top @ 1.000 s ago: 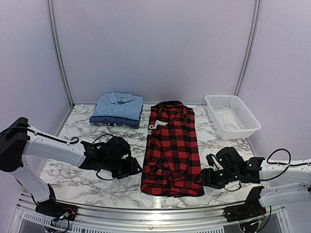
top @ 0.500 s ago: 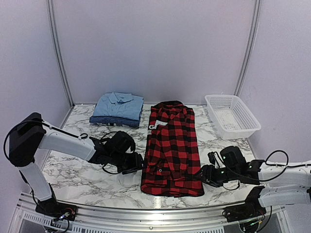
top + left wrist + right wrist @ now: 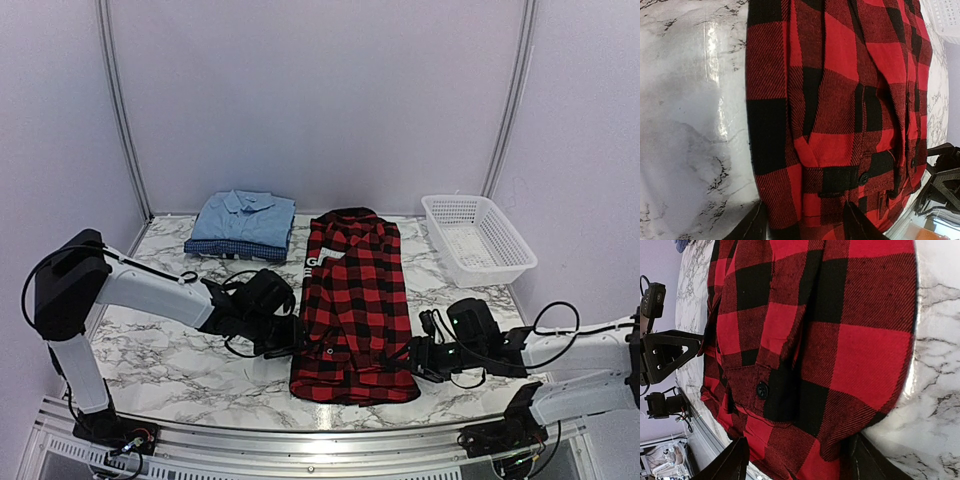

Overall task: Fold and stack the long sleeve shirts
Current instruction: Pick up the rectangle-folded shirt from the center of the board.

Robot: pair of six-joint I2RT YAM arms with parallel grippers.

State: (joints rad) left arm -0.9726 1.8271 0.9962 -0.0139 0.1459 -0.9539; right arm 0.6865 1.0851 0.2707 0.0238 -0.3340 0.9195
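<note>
Now vs. earlier: left pincer [image 3: 293,347] and right pincer [image 3: 408,358] have moved inward to the buffalo-plaid shirt [image 3: 352,300]'s side edges.
Pincers: both open, side-edge cloth between the fingers.
Plaid shirt: flat, mid-counter [image 3: 160,360].
Stack: light blue shirt [image 3: 245,215] on dark blue checked shirt [image 3: 235,248], far left.
Writing: white letters; only "G" legible.

White mesh basket [image 3: 499,268] on marble table [image 3: 150,352]

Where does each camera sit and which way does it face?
Top external: above, behind the bases, facing the table; left gripper and right gripper flank the plaid shirt.
Left wrist: on the left arm, facing the shirt's left edge; fingertips show.
Right wrist: mirrored, at its right edge; fingertips show.
Both wrist views share the buttoned cuff.
</note>
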